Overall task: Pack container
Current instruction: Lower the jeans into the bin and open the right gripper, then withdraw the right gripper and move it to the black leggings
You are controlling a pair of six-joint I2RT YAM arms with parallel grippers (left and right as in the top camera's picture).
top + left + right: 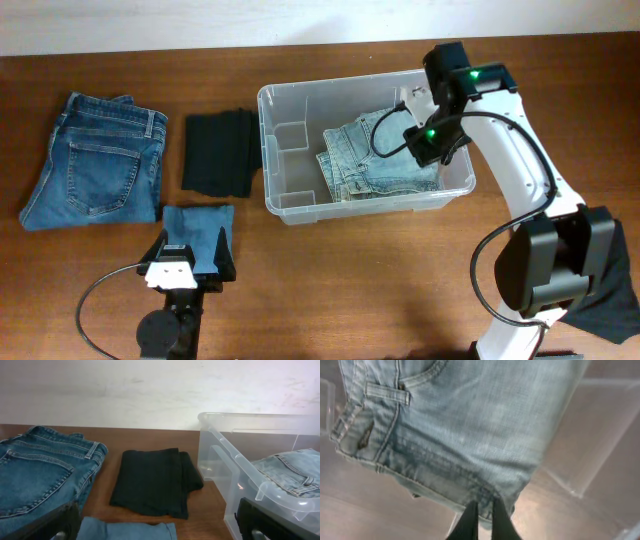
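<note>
The clear container [300, 205] sits mid-table with light-blue jeans [375, 160] folded inside. The right gripper [483, 508] is pinched closed at their hem. The left gripper [190, 258] gapes wide over a folded denim piece [200, 225].

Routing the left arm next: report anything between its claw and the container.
Nothing visible: only bare table separates the left claw from the container. The black folded cloth lies beside that path, a blue denim piece beneath the claw.
</note>
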